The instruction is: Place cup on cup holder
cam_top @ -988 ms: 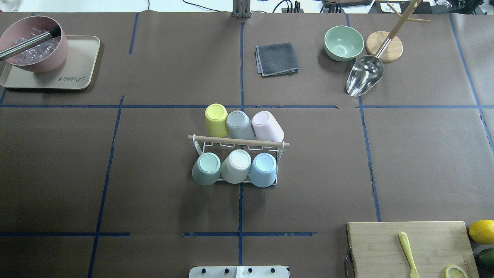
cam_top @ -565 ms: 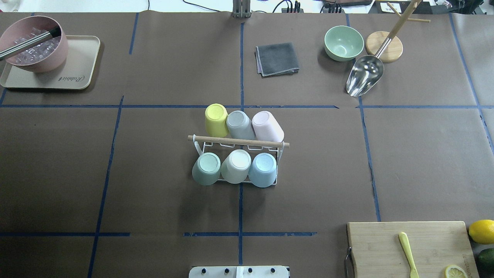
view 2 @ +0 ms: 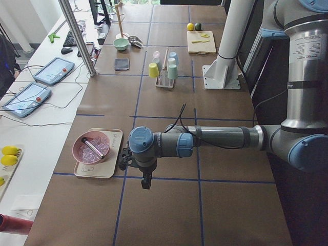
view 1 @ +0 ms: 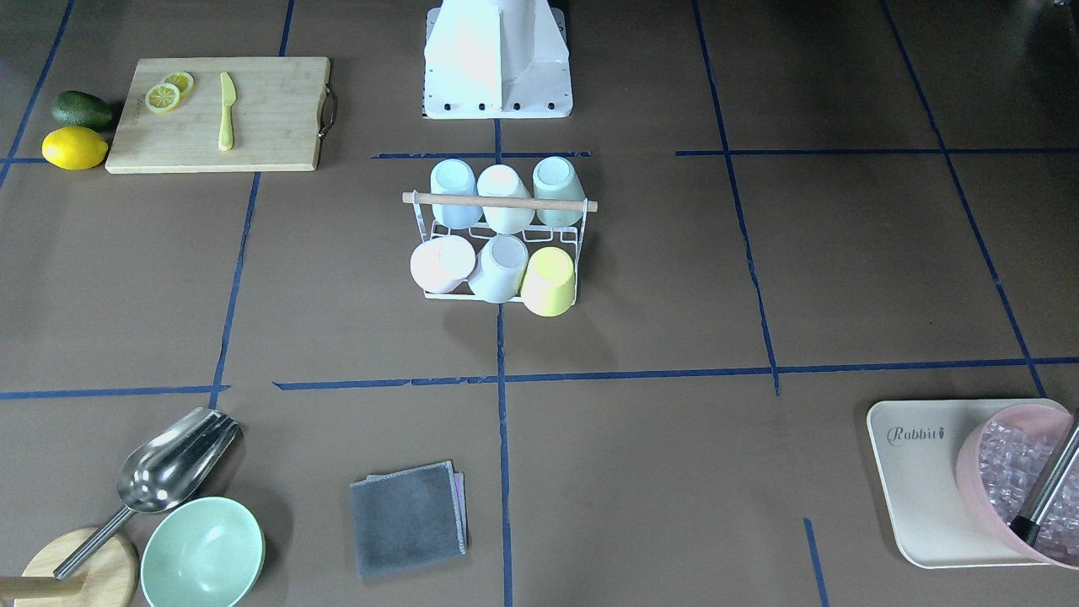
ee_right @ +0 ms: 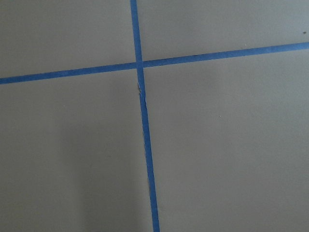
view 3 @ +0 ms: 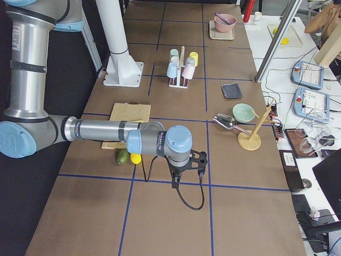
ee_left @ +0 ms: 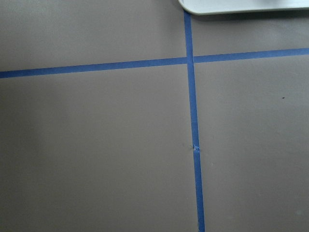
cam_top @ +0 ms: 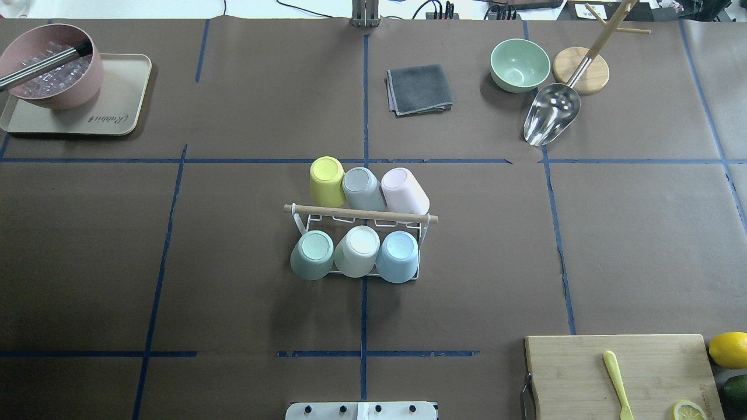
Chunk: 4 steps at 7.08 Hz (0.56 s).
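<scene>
In the side views, the left hand [view 2: 145, 180] hangs well above the table [view 2: 169, 210], just beside the tray [view 2: 111, 154]. The right hand [view 3: 176, 181] hangs well above the table near the lemon [view 3: 136, 158]. We cannot tell whether either is apart or together. Farther on, at the centre of the overhead frame, the cup holder [cam_top: 360, 213] carries six cups [cam_top: 362, 251] bottom-up, three on each side of its rod. Beyond it lies a grey cloth [cam_top: 419, 88].

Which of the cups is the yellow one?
In the overhead view, the yellow cup sits at the far row's left end on the cup holder, beside the grey cup. No other cup is yellow.
</scene>
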### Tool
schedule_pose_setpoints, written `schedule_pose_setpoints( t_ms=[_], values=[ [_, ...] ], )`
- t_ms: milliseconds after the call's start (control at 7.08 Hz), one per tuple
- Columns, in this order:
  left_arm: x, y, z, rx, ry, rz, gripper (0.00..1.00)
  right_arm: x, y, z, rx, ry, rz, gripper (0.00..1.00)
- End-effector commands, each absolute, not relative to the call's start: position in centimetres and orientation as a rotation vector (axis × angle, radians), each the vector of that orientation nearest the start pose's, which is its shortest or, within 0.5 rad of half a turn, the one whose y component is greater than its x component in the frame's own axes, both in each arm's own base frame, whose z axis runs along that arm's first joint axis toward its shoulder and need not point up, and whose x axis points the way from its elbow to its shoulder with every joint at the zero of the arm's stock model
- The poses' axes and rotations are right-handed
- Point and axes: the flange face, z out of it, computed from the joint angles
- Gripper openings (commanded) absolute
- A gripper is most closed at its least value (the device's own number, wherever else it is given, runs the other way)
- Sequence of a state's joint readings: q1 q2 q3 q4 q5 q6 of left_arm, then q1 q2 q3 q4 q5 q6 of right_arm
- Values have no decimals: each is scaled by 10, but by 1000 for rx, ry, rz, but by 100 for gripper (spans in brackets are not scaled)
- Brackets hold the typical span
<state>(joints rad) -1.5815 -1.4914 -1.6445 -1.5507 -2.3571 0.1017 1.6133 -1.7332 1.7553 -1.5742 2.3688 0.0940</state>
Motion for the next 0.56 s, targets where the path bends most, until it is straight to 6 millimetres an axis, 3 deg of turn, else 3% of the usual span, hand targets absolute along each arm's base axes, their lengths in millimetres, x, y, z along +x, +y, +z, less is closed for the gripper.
schedule_pose_setpoints(
  t_ms=[0,282,424],
  values=[
    [-68,-456,662,18,787,75,100,74,-429,638,1,-803,103,100],
    [-68,-456,662,16,787,74,100,64,-466,618,32,-807,67,100],
    [-68,-459,661,21,787,76,100,64,-465,621,26,-810,69,100]
  ],
)
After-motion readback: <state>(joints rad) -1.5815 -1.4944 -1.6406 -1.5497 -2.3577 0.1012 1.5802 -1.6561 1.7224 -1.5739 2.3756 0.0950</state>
